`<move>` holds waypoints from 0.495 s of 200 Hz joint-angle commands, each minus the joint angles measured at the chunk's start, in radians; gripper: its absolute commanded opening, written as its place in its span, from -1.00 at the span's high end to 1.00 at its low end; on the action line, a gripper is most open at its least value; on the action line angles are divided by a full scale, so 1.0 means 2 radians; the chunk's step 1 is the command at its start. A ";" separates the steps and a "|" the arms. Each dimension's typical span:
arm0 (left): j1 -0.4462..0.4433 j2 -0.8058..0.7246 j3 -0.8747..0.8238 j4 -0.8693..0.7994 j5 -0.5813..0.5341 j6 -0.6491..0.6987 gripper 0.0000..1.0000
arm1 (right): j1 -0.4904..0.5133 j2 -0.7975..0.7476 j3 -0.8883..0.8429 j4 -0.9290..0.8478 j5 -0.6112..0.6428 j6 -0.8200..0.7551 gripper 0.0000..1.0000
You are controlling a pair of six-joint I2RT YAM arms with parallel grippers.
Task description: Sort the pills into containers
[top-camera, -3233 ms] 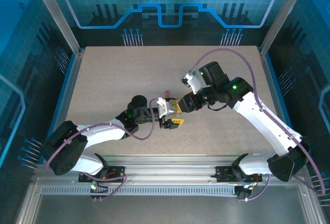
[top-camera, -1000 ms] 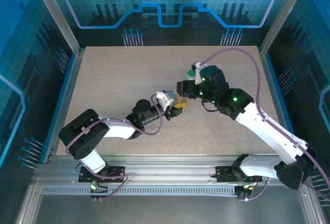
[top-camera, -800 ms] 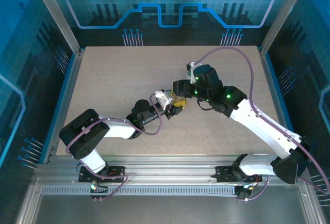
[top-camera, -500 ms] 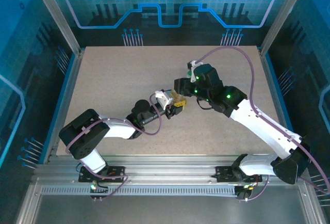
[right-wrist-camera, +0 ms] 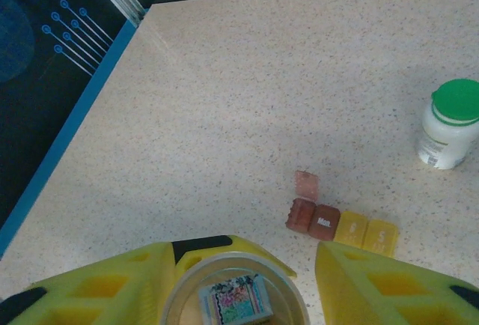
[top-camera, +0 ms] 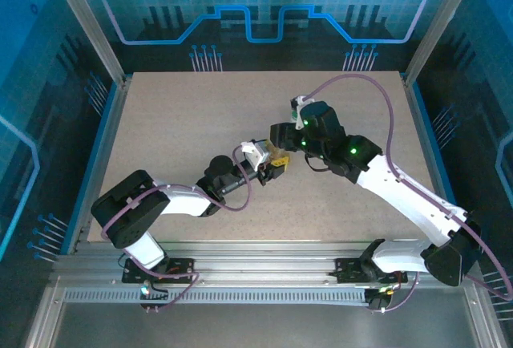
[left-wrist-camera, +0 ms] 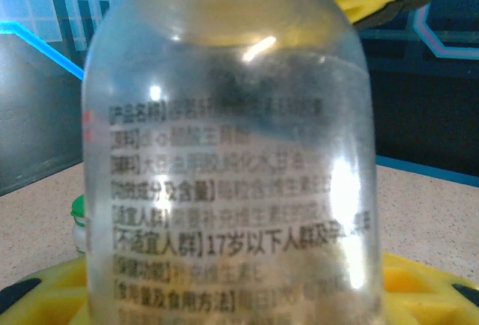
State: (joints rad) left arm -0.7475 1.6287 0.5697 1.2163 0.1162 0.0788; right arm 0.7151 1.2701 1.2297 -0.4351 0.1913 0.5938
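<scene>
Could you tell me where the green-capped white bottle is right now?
In the right wrist view the green-capped white bottle stands upright on the table at the right, apart from the row of small boxes.

black print runs across the clear bottle point(left-wrist-camera: 224, 153); a white bottle point(right-wrist-camera: 447, 126) wears a green cap; red-brown boxes point(right-wrist-camera: 313, 218), yellow boxes point(right-wrist-camera: 367, 231), all on a speckled beige table point(right-wrist-camera: 224, 100).

containers point(right-wrist-camera: 325, 222): glossy plastic | bottle point(left-wrist-camera: 224, 153): clear plastic | table point(right-wrist-camera: 247, 93): matt speckled

Overhead; wrist close-ups on bottle point(left-wrist-camera: 224, 153)
</scene>
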 commanded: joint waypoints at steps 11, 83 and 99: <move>-0.004 -0.018 0.008 0.028 -0.004 0.002 1.00 | 0.003 -0.010 -0.012 0.013 -0.003 0.009 0.12; -0.004 -0.037 0.004 0.024 0.031 0.010 1.00 | 0.001 -0.042 -0.069 0.118 -0.146 -0.052 0.54; 0.001 -0.050 -0.009 0.030 0.074 0.015 1.00 | 0.000 -0.058 -0.080 0.128 -0.183 -0.095 0.83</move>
State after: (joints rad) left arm -0.7490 1.6051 0.5644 1.1961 0.1360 0.0872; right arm 0.6979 1.2015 1.1149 -0.2825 0.0792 0.5293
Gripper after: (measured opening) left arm 0.527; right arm 0.390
